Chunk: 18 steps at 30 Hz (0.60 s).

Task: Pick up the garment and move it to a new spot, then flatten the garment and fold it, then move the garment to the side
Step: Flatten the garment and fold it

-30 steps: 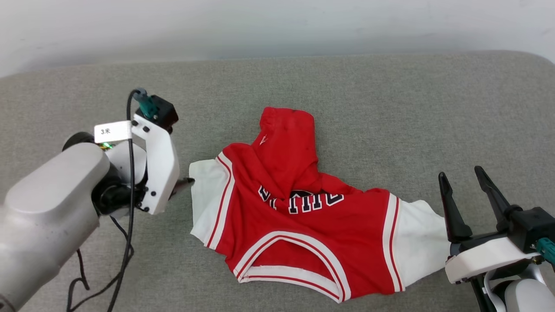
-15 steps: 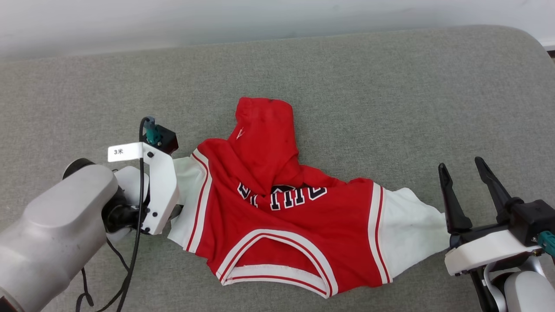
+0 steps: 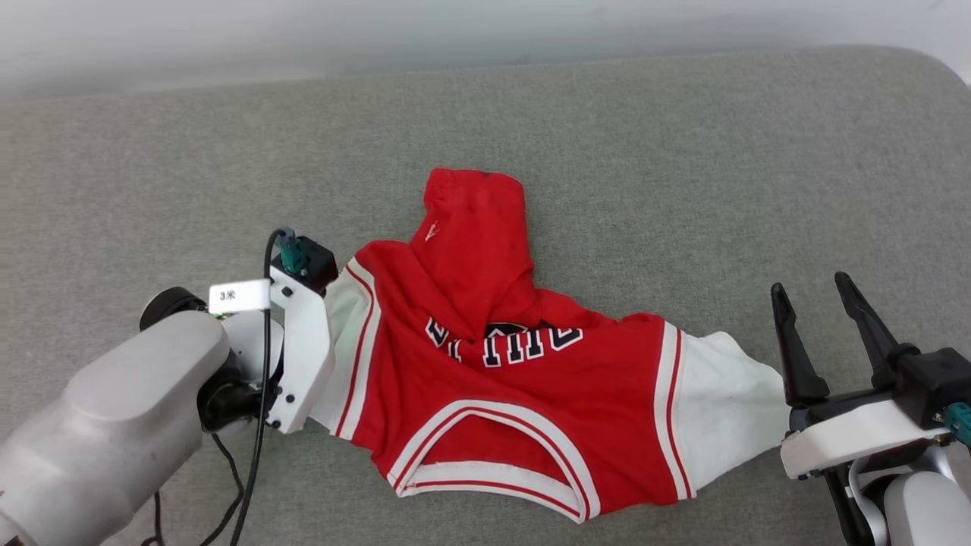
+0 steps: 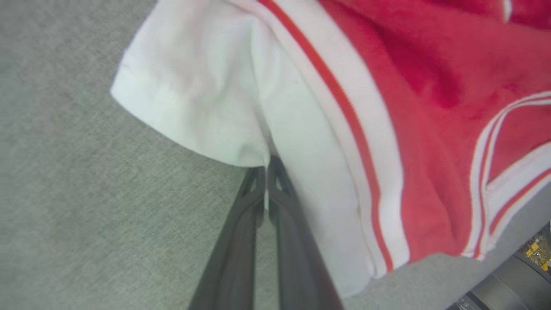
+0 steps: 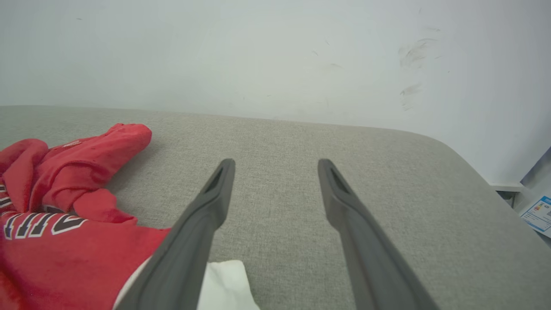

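Red T-shirt [image 3: 516, 379] lies rumpled mid-way across the grey upholstery [image 3: 683, 152]; my left gripper [image 4: 265, 167] is pinched tight on its left white sleeve [image 4: 193, 94], probably for lifting, while my right gripper [image 3: 823, 303] hovers spread wide and empty by the right sleeve [image 3: 728, 409].

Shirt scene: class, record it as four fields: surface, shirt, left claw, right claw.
surface: grey cushion
shirt: red with white sleeves, crumpled, collar towards the robot
left claw: shut on the edge of the left sleeve
right claw: open, empty, by the right sleeve
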### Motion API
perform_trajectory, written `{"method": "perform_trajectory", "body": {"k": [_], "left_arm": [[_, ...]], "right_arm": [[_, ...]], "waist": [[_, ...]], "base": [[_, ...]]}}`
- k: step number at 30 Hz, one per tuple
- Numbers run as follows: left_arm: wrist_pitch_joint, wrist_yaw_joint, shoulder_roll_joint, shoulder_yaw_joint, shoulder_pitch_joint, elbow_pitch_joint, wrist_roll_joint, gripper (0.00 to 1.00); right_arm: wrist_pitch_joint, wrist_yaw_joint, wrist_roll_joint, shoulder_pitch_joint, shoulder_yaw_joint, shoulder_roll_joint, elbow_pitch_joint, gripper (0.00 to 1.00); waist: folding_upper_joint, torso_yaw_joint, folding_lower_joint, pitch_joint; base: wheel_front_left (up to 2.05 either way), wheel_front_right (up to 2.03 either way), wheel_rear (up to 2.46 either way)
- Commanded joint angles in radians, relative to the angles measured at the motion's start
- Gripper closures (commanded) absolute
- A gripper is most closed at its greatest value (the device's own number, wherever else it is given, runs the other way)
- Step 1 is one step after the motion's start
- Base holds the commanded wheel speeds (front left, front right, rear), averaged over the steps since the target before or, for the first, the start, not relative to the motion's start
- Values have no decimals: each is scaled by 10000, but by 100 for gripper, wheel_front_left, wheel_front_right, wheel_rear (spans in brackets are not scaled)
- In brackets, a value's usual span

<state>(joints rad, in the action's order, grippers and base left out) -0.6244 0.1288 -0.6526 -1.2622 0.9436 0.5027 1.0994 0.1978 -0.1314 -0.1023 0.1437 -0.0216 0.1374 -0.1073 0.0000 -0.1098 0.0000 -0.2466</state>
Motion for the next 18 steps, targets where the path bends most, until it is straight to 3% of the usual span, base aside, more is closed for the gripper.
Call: {"method": "perform_trajectory", "body": {"k": [1, 7, 11, 18], "left_arm": [[19, 7, -70, -177, -240, -16, -90, 100], [763, 6, -832, -70, 297, -1134, -394, 100], [955, -21, -1631, 156, 320, -1911, -234, 100], [668, -526, -2795, 256, -14, -2744, -40, 100]], "right_arm": [[48, 15, 17, -31, -18, -14, -22, 0], [65, 15, -32, -375, -116, -58, -106, 0], [43, 13, -49, -576, -140, -87, -90, 0], [-50, 15, -56, -592, -121, -71, 42, 0]], "waist": [[0, 116, 0, 124], [0, 507, 0, 584], [0, 729, 0, 775], [0, 878, 0, 754]], "base": [[0, 0, 0], [0, 0, 0], [0, 0, 0], [0, 0, 0]]}}
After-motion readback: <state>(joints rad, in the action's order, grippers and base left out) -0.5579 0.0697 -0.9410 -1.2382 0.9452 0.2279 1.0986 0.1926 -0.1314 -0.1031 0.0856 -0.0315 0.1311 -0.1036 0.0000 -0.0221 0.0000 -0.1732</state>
